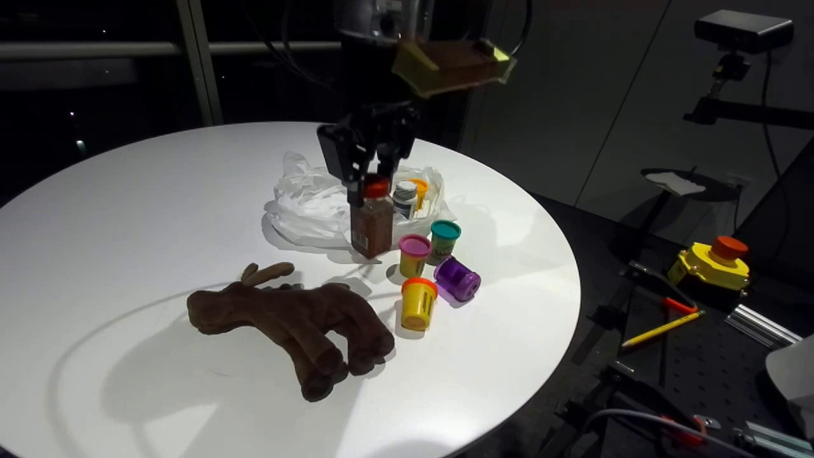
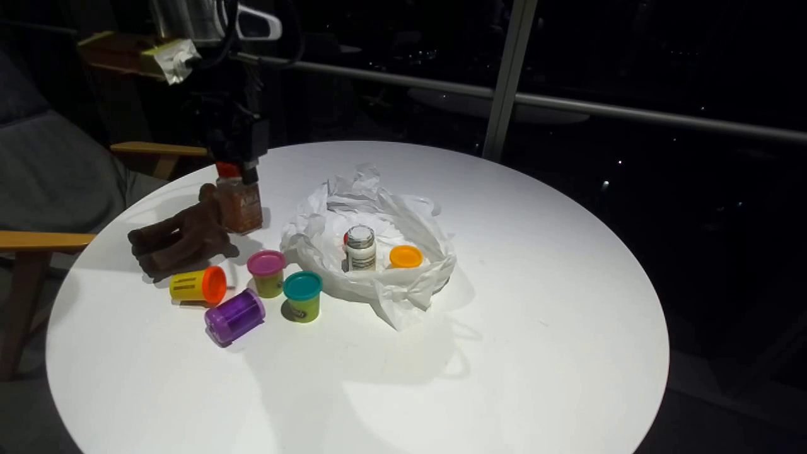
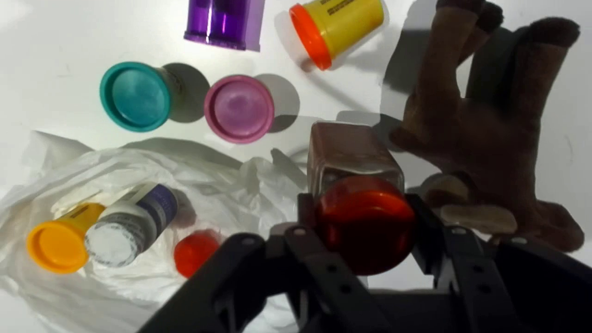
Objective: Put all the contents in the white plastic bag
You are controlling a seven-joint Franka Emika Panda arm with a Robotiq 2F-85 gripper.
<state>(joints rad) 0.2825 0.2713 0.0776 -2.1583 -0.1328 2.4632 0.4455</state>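
Red cap (image 3: 365, 226) clasped, the end effector (image 3: 361, 210) grasps a clear jar (image 3: 351, 150). Its jaws stand partway apart.

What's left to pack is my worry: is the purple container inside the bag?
No, the purple container lies on the table outside the bag.

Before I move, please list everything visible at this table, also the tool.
bag: 1, white, on table
orange jar: 1, orange, inside bag
bottle: 1, white, inside bag
unclear item: 1, red, inside bag
pink-lidded jar: 1, yellowish, beside bag
teal-lidded jar: 1, greenish, beside bag
purple container: 1, purple, lying outside bag
orange-lidded jar: 1, yellow, lying outside bag
plush toy: 1, brown, outside bag
red-lidded jar: 1, brownish, between bag and plush toy
tool: 1, black, gripping red-lidded jar
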